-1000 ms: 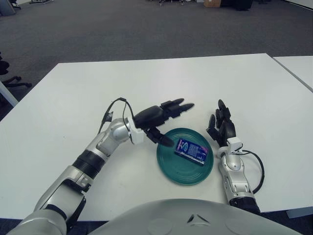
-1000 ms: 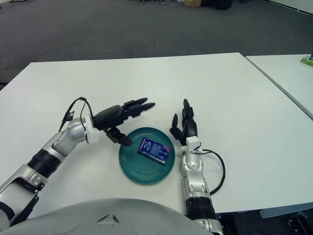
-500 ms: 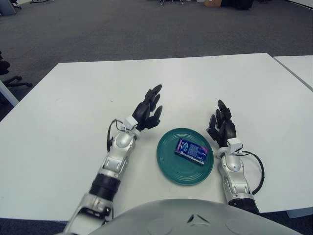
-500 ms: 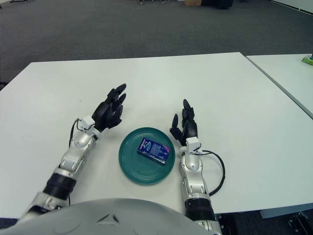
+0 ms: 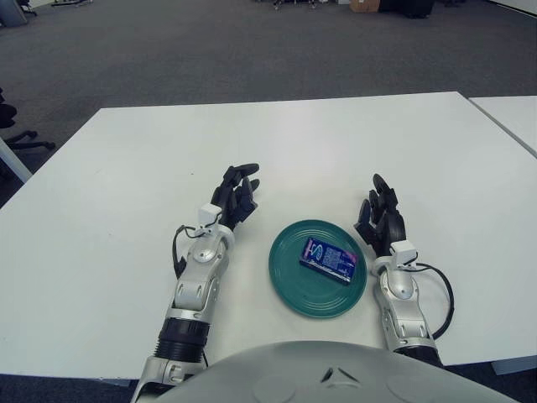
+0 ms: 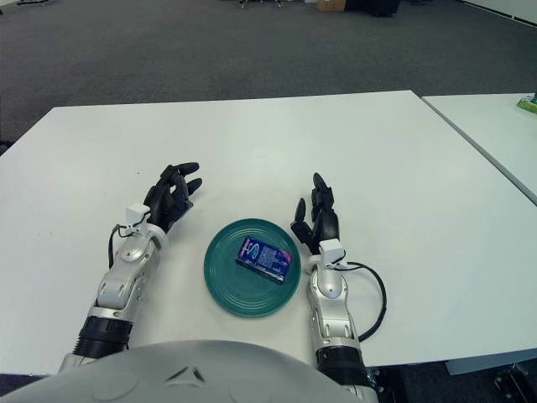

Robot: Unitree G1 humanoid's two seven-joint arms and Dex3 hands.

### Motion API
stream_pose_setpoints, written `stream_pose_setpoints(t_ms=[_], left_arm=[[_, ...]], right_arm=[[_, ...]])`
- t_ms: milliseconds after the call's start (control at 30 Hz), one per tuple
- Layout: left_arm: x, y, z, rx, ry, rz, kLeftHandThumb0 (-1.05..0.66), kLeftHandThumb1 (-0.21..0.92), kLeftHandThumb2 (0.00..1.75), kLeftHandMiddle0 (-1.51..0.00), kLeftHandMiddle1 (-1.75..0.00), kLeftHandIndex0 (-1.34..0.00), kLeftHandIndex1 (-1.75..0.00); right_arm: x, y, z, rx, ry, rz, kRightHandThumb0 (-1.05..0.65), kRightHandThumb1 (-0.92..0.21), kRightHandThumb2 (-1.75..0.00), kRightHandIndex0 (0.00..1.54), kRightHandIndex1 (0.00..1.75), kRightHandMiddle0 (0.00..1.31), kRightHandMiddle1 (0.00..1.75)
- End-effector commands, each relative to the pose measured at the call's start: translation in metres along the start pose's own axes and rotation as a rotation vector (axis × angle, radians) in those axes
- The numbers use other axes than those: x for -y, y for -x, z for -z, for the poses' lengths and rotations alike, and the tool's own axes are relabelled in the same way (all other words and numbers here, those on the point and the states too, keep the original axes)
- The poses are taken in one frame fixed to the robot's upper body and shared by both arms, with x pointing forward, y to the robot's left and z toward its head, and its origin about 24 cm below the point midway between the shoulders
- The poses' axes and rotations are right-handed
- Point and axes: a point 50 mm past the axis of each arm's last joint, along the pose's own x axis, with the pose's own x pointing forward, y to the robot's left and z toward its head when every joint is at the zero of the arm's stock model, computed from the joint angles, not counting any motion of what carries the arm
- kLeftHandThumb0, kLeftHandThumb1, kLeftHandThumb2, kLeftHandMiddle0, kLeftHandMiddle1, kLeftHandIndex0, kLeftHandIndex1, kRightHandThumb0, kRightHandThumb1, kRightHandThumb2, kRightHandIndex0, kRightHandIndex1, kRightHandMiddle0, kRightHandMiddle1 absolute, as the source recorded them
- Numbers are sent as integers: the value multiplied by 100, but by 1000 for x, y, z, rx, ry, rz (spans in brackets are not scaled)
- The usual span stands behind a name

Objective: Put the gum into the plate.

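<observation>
Gum [image 5: 328,259] lies flat inside the green plate [image 5: 289,290], a blue pack set slightly toward the plate's right side, touched by neither of my hands. My left hand [image 5: 233,197] is raised above the white table [image 5: 117,168] just left of the plate, fingers loosely spread and holding nothing, forearm stretched back toward my body. My right hand [image 5: 380,220] sits just to the right of the plate, fingers relaxed and pointing away from me, empty too. A black cable [image 5: 442,294] loops beside my right wrist.
</observation>
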Motion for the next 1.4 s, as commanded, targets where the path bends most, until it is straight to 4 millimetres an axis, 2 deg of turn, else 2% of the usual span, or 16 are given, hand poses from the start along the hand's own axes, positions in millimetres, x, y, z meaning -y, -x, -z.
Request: stream_pose_setpoints(t_ms=[0, 400, 533, 800, 1100, 1367], left_arm=[[-4, -2, 1, -2, 12, -24, -87, 92, 95, -42, -83, -35, -122], [-21, 17, 37, -117, 46, -65, -88, 92, 93, -41, -85, -37, -122], [-22, 18, 42, -127, 47, -87, -88, 92, 93, -40, -85, -37, -122], [-32, 19, 73, -150, 65, -89, -80, 92, 90, -47, -91, -38, -117], [-31, 24, 85, -108, 36, -47, -74, 92, 89, -52, -90, -39, -113], [-28, 25, 87, -93, 54, -62, -77, 92, 89, -51, -88, -38, -111]], right_arm=[[6, 34, 52, -325, 11, 33, -71, -92, -91, 13, 1, 0, 32], [7, 37, 53, -345, 27, 37, -72, -92, -93, 13, 1, 0, 31], [9, 37, 53, -352, 31, 44, -73, -92, -93, 13, 1, 0, 32], [11, 35, 53, -350, 33, 34, -73, -92, -93, 15, 1, 0, 34], [16, 34, 55, -359, 48, 16, -73, -92, -94, 17, 2, 0, 35], [19, 34, 55, -356, 55, 17, -75, -92, -95, 18, 2, 0, 36]])
